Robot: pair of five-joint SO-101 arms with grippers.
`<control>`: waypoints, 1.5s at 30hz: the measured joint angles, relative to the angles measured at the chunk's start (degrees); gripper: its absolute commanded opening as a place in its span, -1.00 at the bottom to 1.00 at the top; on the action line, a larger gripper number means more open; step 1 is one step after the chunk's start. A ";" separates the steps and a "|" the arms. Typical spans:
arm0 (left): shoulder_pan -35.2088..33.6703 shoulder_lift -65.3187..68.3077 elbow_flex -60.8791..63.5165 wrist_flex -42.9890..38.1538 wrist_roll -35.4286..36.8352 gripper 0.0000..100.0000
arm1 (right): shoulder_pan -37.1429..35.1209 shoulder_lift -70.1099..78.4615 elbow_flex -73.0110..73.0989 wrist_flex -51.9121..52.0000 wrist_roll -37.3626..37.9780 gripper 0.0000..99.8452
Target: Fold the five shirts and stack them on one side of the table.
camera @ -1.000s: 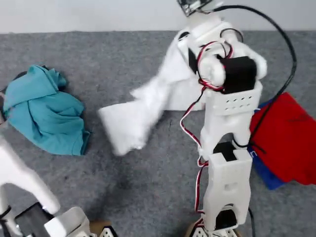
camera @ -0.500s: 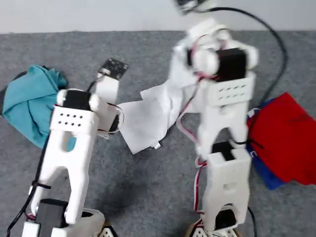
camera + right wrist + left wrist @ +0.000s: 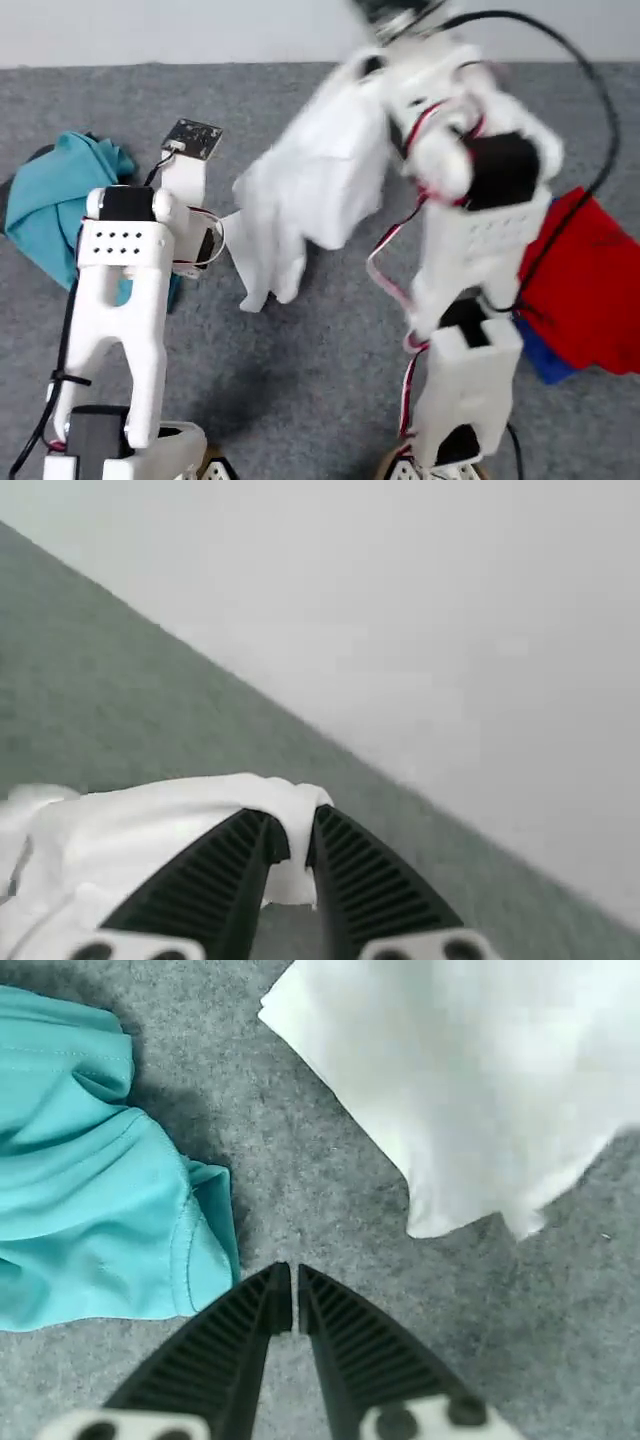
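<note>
A white shirt [image 3: 315, 185] hangs in the air over the middle of the grey table [image 3: 300, 400], its lower corner trailing near the surface. My right gripper [image 3: 296, 842] is shut on a bunched fold of the white shirt [image 3: 150, 830], high above the table. My left gripper [image 3: 295, 1285] is shut and holds nothing, low over bare table between the teal shirt [image 3: 90, 1180] and the white shirt's hanging hem [image 3: 470, 1090]. In the high view the left gripper [image 3: 208, 245] sits just right of the crumpled teal shirt [image 3: 45, 200].
A red shirt [image 3: 590, 280] lies over a blue one [image 3: 535, 358] at the right edge, partly behind the right arm. The pale wall runs along the table's far edge. Bare grey table shows at the front middle.
The left arm has swung down from the front left corner to between the teal and white shirts. The right arm has lifted the white shirt off the table.
</note>
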 measured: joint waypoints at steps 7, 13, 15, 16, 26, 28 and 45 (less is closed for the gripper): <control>12.75 0.00 0.53 0.18 0.00 -0.97 | 8.44 9.14 0.00 1.05 0.00 -0.98; 31.38 0.00 9.23 -6.95 0.00 -0.97 | 9.05 13.27 0.00 1.23 0.00 -0.98; 34.55 0.00 13.10 -12.48 -0.18 -0.97 | 8.97 13.36 0.00 1.32 0.00 -0.98; 35.16 0.00 14.95 -15.56 -0.18 -0.97 | 8.88 13.45 0.00 1.32 0.00 -0.98; 32.88 3.96 21.98 -37.98 0.00 -0.97 | 8.88 13.45 0.00 1.41 0.00 -0.98; 32.79 7.91 21.27 -39.38 0.00 -0.97 | 8.97 13.45 0.00 1.41 0.00 -0.98; 30.33 28.84 2.46 -34.29 0.00 -0.97 | 8.88 13.98 0.35 1.41 0.00 -0.98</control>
